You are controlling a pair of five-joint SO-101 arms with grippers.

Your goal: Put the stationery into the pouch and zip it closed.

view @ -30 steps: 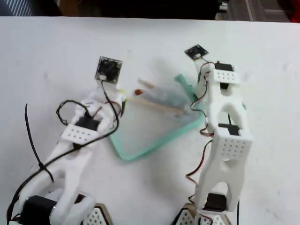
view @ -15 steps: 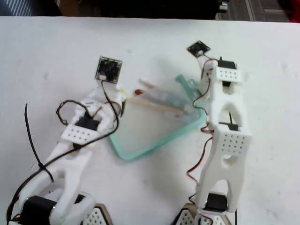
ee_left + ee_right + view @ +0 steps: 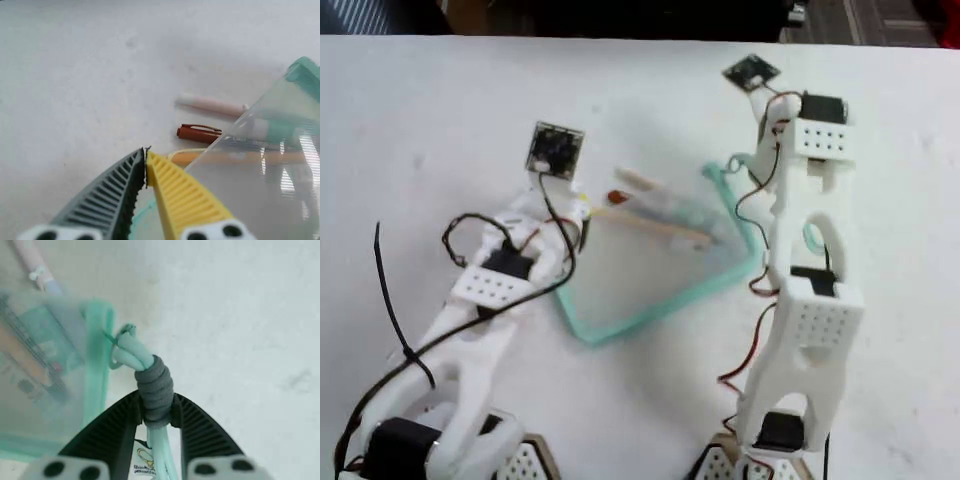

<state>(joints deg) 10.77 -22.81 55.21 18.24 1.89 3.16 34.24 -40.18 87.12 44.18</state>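
A clear pouch [image 3: 640, 275] with a teal rim lies flat mid-table. Its far side holds an orange pencil [image 3: 660, 228] and other stationery. A pink pen [image 3: 210, 105] and a brown pen cap [image 3: 199, 133] stick out past the pouch's far left corner. My left gripper [image 3: 578, 208] is shut on the pouch's teal edge [image 3: 141, 216] at that corner, its grey and yellow fingers pressed together. My right gripper [image 3: 156, 402] is shut on the teal zip cord [image 3: 152, 377] with its grey wrap, at the pouch's far right corner [image 3: 720, 185].
The white table [image 3: 440, 90] stretches bare to the left and behind the pouch. Both arm bases stand at the near edge, with loose black and red cables [image 3: 390, 300] around them.
The right arm has moved away toward the table's far side, holding the zip cord. The pouch's far right corner shifted slightly with it. The left arm stayed put.
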